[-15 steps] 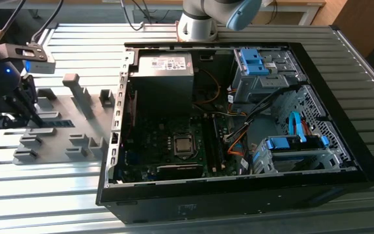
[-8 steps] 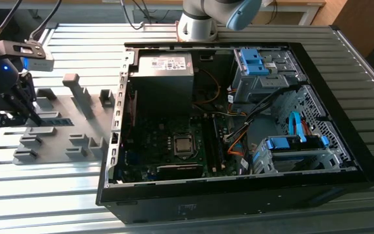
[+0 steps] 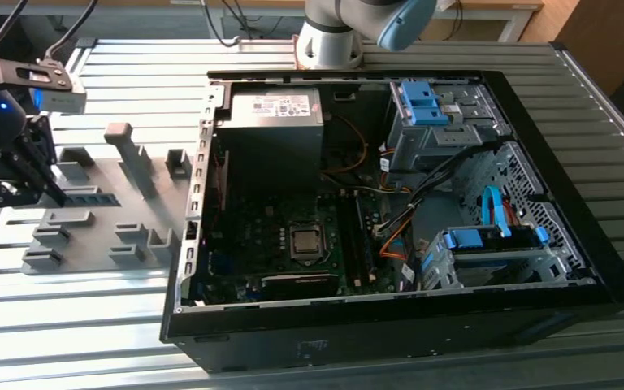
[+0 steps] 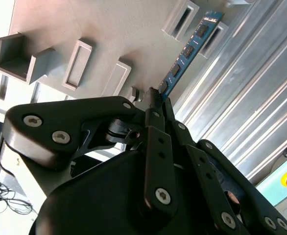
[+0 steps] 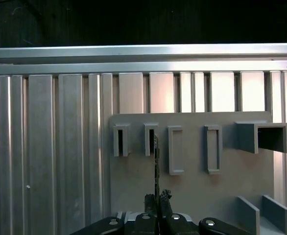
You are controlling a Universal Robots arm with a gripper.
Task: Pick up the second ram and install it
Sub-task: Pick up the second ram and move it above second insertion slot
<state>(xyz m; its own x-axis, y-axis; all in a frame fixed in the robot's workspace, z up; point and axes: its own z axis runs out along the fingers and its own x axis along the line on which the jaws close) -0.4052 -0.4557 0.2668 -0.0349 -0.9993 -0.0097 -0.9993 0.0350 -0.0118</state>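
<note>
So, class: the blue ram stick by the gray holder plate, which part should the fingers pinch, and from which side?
Pinch the two flat faces at the free end of the ram, coming in along its length. It is thin, and its other end lies by a slot of the holder plate. The gripper looks shut there.
</note>
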